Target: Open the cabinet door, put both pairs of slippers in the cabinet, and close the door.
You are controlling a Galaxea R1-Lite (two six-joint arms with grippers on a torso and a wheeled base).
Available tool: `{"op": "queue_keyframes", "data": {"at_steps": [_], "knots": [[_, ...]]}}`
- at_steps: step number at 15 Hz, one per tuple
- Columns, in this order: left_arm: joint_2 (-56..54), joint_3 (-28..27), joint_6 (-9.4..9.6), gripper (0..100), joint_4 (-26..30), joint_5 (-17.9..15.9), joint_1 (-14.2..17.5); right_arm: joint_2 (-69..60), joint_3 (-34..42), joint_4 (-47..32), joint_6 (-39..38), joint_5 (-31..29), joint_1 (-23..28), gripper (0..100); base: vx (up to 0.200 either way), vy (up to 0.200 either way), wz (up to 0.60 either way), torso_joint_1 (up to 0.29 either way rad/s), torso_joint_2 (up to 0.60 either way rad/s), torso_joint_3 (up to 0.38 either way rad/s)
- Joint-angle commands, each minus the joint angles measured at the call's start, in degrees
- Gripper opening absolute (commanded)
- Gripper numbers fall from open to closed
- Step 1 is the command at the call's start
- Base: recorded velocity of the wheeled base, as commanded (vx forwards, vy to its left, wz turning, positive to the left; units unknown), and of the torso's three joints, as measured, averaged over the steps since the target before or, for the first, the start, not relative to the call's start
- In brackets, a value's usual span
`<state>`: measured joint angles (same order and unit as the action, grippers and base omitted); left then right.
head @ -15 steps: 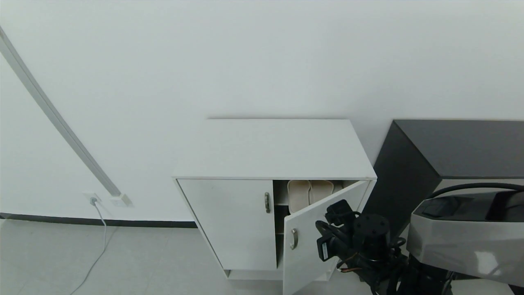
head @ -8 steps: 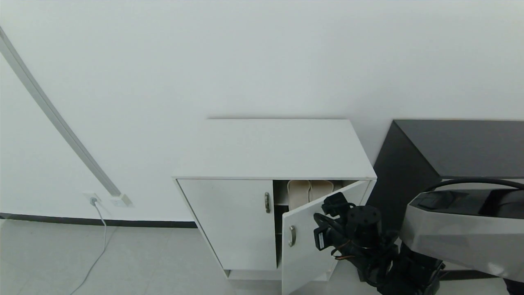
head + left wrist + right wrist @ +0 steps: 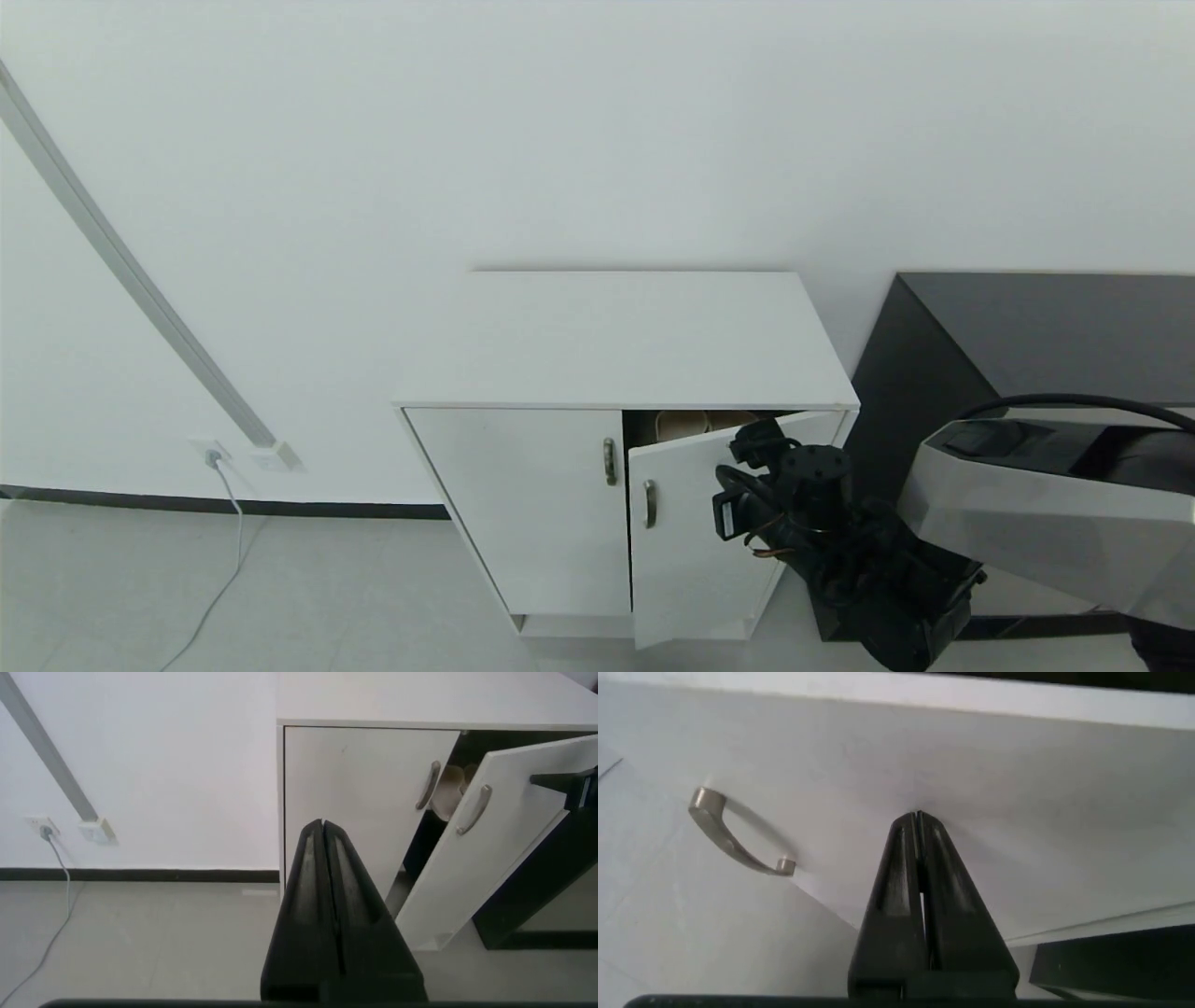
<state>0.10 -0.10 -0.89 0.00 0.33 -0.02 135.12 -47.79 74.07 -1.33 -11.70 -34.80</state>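
— Cabinet door (image 3: 672,569), right leaf: what position do we record?
— Ajar. Its handle-side edge stands slightly forward of the left leaf (image 3: 523,504), and a narrow dark gap shows under the top edge of the cabinet (image 3: 635,336). The leaf hangs from the cabinet's right edge.

— Where do we locate the slippers?
— Inside the cabinet. We see beige slippers (image 3: 686,425) through that gap, just below the top edge. We cannot tell how many are there.

— State of the right pincer?
— The right pincer (image 3: 918,823) is clenched and grasps nothing. Its tips are set against the outer face of the door, near the upper edge, apart from the door handle (image 3: 738,835).

— State of the left pincer?
— The left pincer (image 3: 322,833) is clenched and empty. We see it held in front of the cabinet, well apart from both leaves.

— Surroundings?
— The cabinet stands on the grey floor (image 3: 280,597) against the white wall (image 3: 560,140). A black unit (image 3: 1027,327) stands just beside its right side. A wall socket (image 3: 213,457) with a cable sits low on the wall to the left.
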Motion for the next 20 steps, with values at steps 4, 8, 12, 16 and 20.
{"op": "queue_keyframes", "data": {"at_steps": [4,8,12,16,20], "knots": [[0.0,0.0,0.01,0,0.0,0.0,0.0,1.2,-3.7,-2.3,0.0,0.1,1.8,0,0.000,0.000,0.00,0.000,0.00,0.000],[0.0,0.0,0.01,0,0.0,0.0,0.0,2.0,-4.8,-2.4,0.0,0.1,3.3,0,0.000,0.000,0.00,0.000,0.00,0.000],[0.0,0.0,0.01,0,0.0,0.0,0.0,2.1,-4.9,-2.4,0.1,0.1,4.0,0,0.000,0.000,0.00,0.000,0.00,0.000],[0.0,0.0,0.01,0,0.0,0.0,0.0,2.1,-5.6,-2.9,0.1,0.1,4.8,0,0.000,0.000,0.00,0.000,0.00,0.000],[0.0,0.0,0.01,0,0.0,0.0,0.0,2.1,-6.0,-3.5,0.1,0.1,5.5,0,0.000,0.000,0.00,0.000,0.00,0.000]]}}
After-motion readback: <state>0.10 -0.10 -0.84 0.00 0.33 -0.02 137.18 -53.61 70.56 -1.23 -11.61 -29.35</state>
